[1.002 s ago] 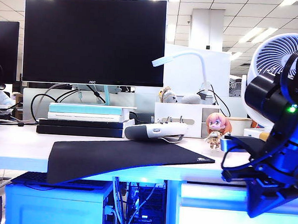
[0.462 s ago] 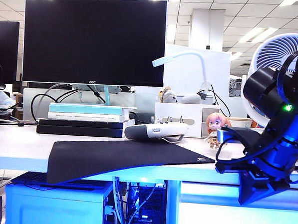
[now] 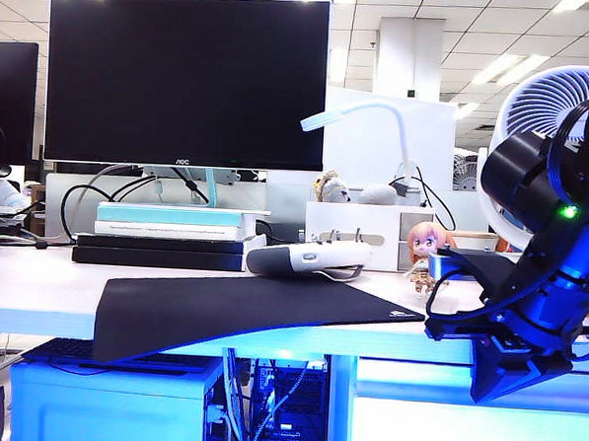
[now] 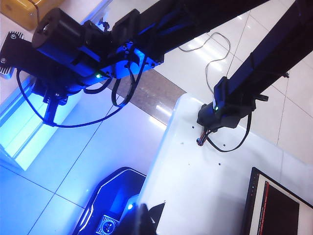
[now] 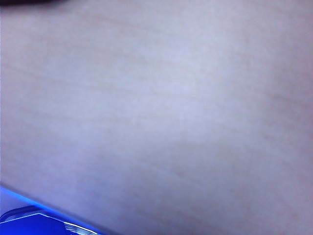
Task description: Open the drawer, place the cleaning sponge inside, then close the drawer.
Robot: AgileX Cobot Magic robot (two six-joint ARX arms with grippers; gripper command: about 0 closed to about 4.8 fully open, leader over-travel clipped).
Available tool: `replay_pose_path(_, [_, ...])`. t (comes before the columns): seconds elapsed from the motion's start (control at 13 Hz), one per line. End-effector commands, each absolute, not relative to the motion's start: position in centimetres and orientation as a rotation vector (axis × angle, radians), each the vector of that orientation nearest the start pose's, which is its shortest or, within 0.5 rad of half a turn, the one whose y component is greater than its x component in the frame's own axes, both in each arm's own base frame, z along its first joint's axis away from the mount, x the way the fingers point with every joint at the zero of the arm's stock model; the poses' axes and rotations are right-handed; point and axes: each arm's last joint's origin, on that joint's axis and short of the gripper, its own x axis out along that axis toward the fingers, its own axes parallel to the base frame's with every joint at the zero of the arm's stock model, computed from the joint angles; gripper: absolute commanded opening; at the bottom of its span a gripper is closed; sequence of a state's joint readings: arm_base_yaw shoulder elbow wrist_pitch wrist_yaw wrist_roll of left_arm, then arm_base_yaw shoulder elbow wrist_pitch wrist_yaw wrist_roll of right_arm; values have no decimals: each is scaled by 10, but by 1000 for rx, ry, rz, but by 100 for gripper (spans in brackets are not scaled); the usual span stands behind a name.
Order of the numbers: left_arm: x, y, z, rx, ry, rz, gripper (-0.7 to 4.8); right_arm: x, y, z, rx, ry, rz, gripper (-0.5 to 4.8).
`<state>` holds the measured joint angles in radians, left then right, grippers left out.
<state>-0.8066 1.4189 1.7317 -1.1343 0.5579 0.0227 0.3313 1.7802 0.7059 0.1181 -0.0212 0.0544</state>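
At the right edge of the desk (image 3: 34, 291), seen from the exterior camera, the right arm (image 3: 544, 263) hangs low in front of the blue-lit drawer (image 3: 415, 380), its wrist block level with the white drawer front just under the desktop. The right gripper itself cannot be picked out there; its wrist camera is filled with a pale, blurred flat surface (image 5: 156, 112), probably the desktop seen from close above, so no fingers show. Its jaws are together, with nothing seen between them.

Behind the arm and a little to its left stands a small doll (image 3: 428, 252), with a white box of little drawers (image 3: 358, 234) farther back. Well to the left of the arm lie a black mat (image 3: 240, 312) that overhangs the desk edge, a white and grey handheld device (image 3: 307, 258), a stack of books (image 3: 165, 235) and a large dark monitor (image 3: 186, 77). A white fan (image 3: 552, 106) stands behind the arm.

The left gripper (image 4: 146, 220) is only a dark tip at the frame edge of its wrist camera, over a white platform (image 4: 205, 186) and a glossy floor, far from the drawer; its jaws are nearly together, most likely closed on something. The sponge appears in the top-left corner of the left wrist view.
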Motion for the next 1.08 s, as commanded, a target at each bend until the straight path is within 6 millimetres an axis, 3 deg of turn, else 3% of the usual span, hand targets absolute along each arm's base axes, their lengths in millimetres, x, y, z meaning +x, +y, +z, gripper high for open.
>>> replay_pose_path(0.08, [161, -188, 438, 156, 805, -1232, -5, 282, 98, 110, -89, 928, 306, -6])
replay_pose_path(0.31, [156, -180, 445, 174, 756, -1177, -5, 280, 97, 137, -77, 842, 311, -6])
replay_pose_path(0.46, [146, -168, 454, 180, 704, -1142, -5, 267, 93, 174, -63, 754, 317, -6])
replay_pose_path(0.62, [130, -148, 467, 200, 610, -1080, -5, 247, 87, 214, -49, 652, 326, -6])
replay_pose_path(0.92, [100, -111, 486, 213, 461, -952, -5, 209, 74, 273, -8, 406, 342, -6])
replay_pose_path(1.08, [87, -95, 489, 226, 405, -890, -5, 189, 68, 290, 6, 338, 362, -6])
